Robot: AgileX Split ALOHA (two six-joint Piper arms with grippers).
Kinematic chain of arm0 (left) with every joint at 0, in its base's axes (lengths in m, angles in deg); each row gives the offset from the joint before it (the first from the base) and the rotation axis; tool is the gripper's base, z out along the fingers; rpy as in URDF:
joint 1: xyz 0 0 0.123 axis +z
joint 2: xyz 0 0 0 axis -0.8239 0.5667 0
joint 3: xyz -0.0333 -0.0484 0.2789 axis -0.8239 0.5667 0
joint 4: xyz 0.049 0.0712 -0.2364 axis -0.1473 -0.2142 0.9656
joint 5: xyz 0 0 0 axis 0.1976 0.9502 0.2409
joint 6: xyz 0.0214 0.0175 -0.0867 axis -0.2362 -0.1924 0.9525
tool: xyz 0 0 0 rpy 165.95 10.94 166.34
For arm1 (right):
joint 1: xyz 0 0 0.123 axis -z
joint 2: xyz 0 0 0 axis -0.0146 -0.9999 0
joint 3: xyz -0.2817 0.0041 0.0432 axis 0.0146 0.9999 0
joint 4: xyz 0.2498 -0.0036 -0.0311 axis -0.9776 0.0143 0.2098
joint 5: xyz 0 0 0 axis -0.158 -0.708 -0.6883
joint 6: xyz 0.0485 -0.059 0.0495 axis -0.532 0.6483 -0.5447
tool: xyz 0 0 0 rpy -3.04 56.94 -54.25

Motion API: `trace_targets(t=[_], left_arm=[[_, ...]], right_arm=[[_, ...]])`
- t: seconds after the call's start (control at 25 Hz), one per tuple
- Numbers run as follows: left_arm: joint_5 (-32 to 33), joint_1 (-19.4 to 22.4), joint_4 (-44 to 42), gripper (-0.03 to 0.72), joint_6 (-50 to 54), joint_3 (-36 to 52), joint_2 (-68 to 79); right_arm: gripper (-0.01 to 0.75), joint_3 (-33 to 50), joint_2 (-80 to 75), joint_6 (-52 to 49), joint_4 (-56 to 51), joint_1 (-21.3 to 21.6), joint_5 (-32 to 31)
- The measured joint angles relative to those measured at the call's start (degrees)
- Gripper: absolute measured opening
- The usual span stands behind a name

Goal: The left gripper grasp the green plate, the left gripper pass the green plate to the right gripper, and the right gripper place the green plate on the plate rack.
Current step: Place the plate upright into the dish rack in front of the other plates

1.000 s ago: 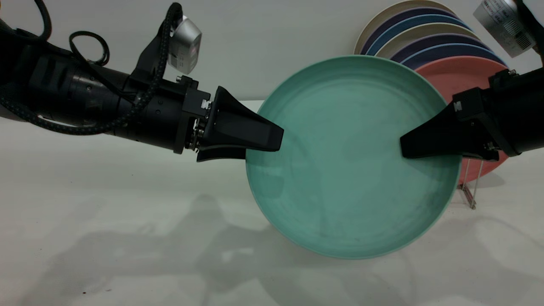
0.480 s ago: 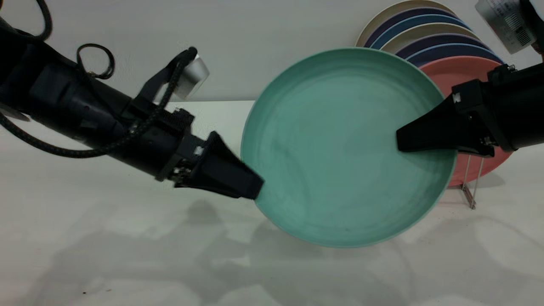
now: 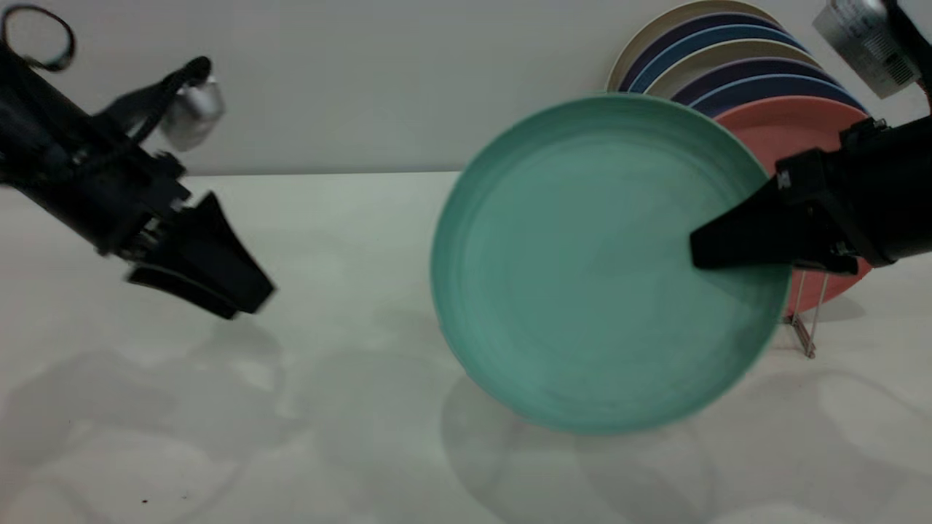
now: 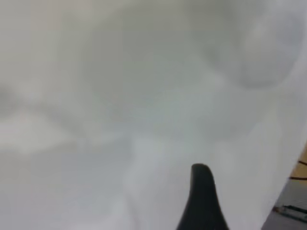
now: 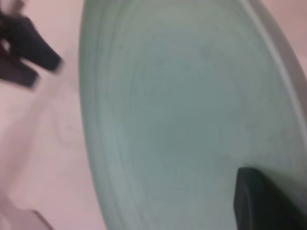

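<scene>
Right gripper point(image 3: 700, 249) pinches the green plate point(image 3: 582, 269), near upright, face to camera, before the plate-filled rack point(image 3: 804, 331) at the table's far right; left gripper point(image 3: 244, 300) spread at left.

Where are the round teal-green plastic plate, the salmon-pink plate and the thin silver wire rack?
round teal-green plastic plate point(image 3: 582, 276): exterior view, centre of its face.
salmon-pink plate point(image 3: 779, 127): exterior view, upper face.
thin silver wire rack point(image 3: 804, 331): exterior view, front loop.

Light: we see soft, even, fairly bright light.
Shadows: faint, overlapping patches on the table point(image 3: 349, 407).
Blur: the left gripper point(image 3: 218, 287) smears; both wrist views look soft throughout.
Glare: we notice mild sheen on the table.
</scene>
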Motion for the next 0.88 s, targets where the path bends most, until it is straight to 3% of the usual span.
trace_targets(t=[0.2, 0.32, 0.6, 0.88], left_arm=[[-1.8, 1.2, -13.3, 0.580, 21.5, -5.7, 0.0], [-1.7, 1.2, -18.0, 0.580, 28.5, -7.3, 0.0], [-1.8, 1.2, -20.0, 0.580, 30.1, -7.8, 0.0], [-2.3, 1.2, -20.0, 0.580, 30.2, -7.8, 0.0]], right_arm=[[0.085, -2.7, 2.4, -1.6, 14.9, 0.0, 7.2], [0.085, -4.7, 7.5, -4.1, 25.3, 0.0, 7.5], [0.085, -11.4, 18.1, -11.4, 52.1, 0.0, 5.9], [0.085, -22.4, 17.1, -22.4, 73.8, 0.0, -0.4]])
